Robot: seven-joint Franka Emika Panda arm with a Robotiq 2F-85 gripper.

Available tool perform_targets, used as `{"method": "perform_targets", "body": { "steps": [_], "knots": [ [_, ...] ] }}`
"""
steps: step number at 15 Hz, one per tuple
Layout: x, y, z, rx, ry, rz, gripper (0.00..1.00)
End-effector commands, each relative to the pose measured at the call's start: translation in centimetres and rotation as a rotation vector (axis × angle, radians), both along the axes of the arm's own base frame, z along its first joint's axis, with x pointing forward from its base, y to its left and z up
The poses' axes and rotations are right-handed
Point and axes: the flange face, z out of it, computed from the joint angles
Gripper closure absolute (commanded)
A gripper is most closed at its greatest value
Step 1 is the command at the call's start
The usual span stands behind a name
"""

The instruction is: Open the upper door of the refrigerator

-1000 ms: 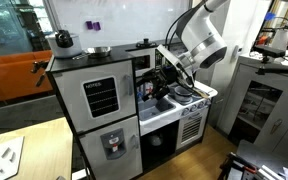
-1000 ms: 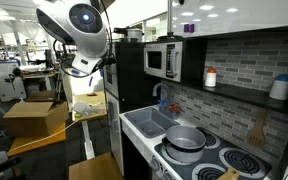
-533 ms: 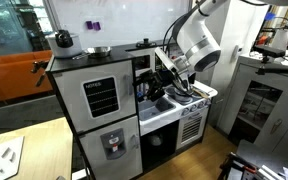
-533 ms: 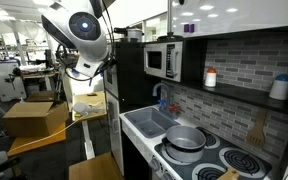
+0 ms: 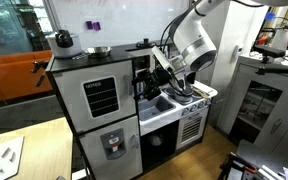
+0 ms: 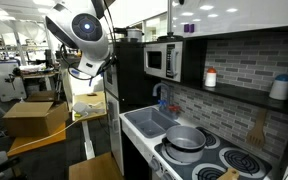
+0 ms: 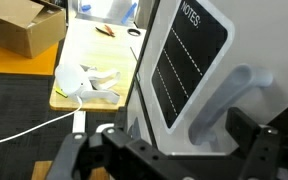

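The refrigerator (image 5: 94, 110) is a tall black-framed toy with two stacked grey doors. Its upper door (image 5: 101, 97) carries a black lined panel and a vertical silver handle (image 5: 128, 95), and it looks closed. In the wrist view the upper door (image 7: 184, 60) fills the right half of the frame at a tilt, and its handle (image 7: 239, 95) runs down toward my jaws. My gripper (image 7: 174, 150) is open, with one dark finger (image 7: 264, 140) to the right of the handle's lower end and nothing grasped. In both exterior views the gripper (image 5: 156, 80) (image 6: 102, 72) hovers close to the fridge's handle side.
A kettle (image 5: 63, 39) and a bowl (image 5: 98, 50) stand on the fridge top. Right of the fridge are the white toy oven (image 5: 189, 120), a microwave (image 6: 161, 60), a sink (image 6: 152, 122) and a pot (image 6: 187, 138). A wooden table (image 7: 94, 60) and a cardboard box (image 7: 24, 25) stand beyond.
The arm has shifted a little toward the fridge, bringing the gripper closer to the upper door's handle. The door has not moved.
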Motion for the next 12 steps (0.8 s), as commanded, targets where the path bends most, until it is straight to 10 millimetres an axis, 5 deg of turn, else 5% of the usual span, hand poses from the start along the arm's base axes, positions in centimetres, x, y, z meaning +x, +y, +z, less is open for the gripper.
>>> {"method": "perform_targets", "body": {
  "steps": [1,12],
  "knots": [
    [0.6,0.5,0.0,0.031,-0.006,-0.019,0.0],
    [-1.5,2.5,-0.8,0.118,0.009,-0.049,0.0]
  ]
}}
